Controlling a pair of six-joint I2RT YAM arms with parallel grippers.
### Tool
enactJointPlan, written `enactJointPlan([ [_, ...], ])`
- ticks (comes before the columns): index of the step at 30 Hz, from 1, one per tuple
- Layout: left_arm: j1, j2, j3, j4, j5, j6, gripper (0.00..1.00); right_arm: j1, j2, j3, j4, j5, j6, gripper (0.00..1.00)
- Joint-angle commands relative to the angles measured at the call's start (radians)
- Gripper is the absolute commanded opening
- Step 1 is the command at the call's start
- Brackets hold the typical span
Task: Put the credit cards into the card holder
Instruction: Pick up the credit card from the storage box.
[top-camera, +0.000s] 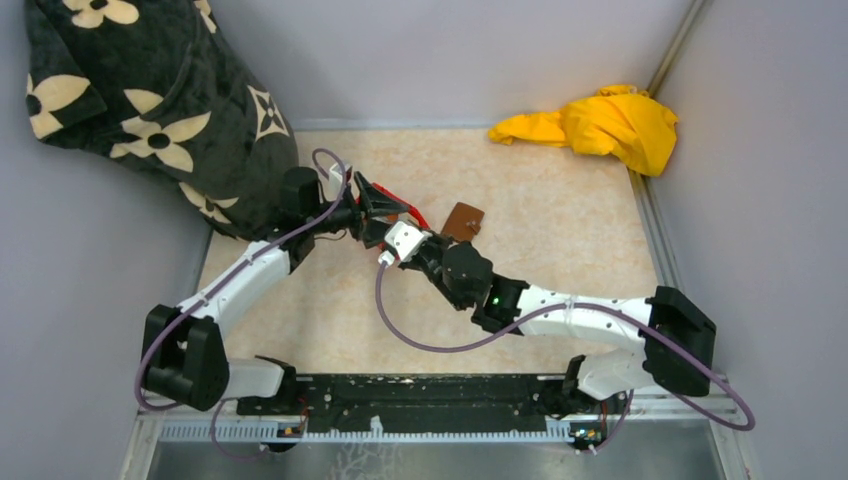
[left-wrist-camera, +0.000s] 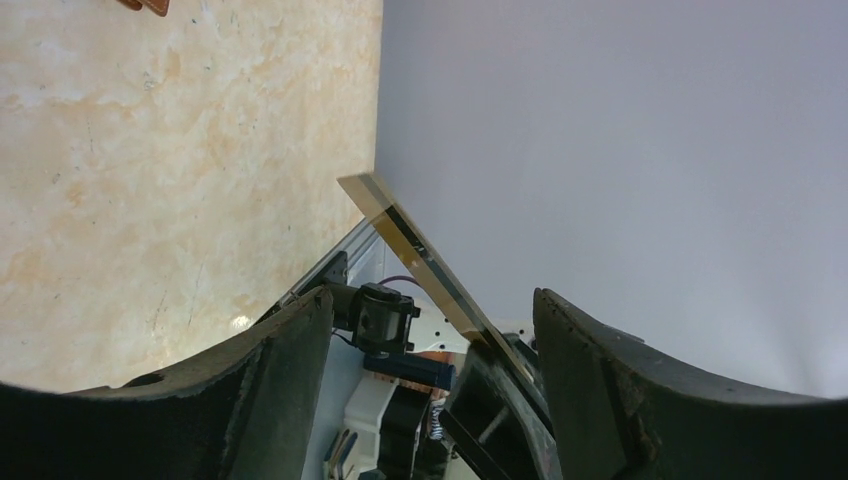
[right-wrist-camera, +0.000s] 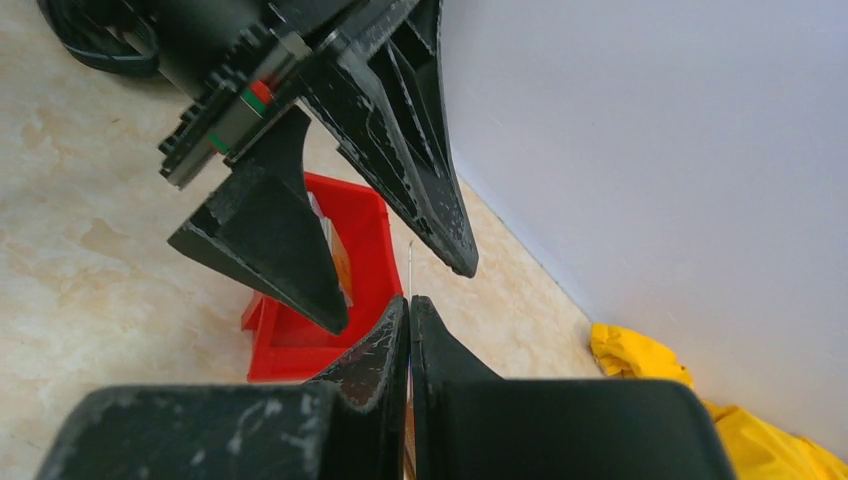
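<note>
My right gripper (top-camera: 392, 232) (right-wrist-camera: 409, 305) is shut on a thin credit card (right-wrist-camera: 410, 265) and holds it above the table. In the right wrist view the card shows edge-on. In the left wrist view it (left-wrist-camera: 410, 240) is a pale strip with a dark stripe. My left gripper (top-camera: 388, 212) (left-wrist-camera: 430, 300) is open, tip to tip with the right one. Its fingers (right-wrist-camera: 270, 230) stand on either side of the card without touching it. The brown card holder (top-camera: 463, 220) lies on the table just right of the grippers. A corner of it shows in the left wrist view (left-wrist-camera: 145, 5).
A red bin (right-wrist-camera: 330, 300) (top-camera: 410, 213) sits under the grippers with something pale inside. A yellow cloth (top-camera: 600, 125) (right-wrist-camera: 640, 360) lies at the back right corner. A black flower-patterned fabric (top-camera: 150, 100) hangs at the back left. Grey walls enclose the marble-pattern table (top-camera: 560, 240).
</note>
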Motion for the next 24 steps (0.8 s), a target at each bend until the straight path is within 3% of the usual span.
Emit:
enactJointPlan([
  [1, 0.009, 0.033, -0.006, 0.051, 0.032, -0.013, 0.79, 0.033, -0.003, -0.002, 0.083, 0.039, -0.055, 0.0],
  [6, 0.018, 0.062, 0.007, 0.055, 0.038, -0.01, 0.73, 0.063, -0.002, -0.01, 0.079, 0.049, -0.069, 0.0],
  [13, 0.023, 0.075, 0.002, 0.093, 0.052, -0.028, 0.56, 0.076, 0.006, -0.023, 0.062, 0.048, -0.077, 0.0],
  [24, 0.028, 0.042, -0.017, 0.095, 0.079, -0.03, 0.49, 0.08, 0.03, -0.035, 0.087, 0.05, -0.111, 0.0],
])
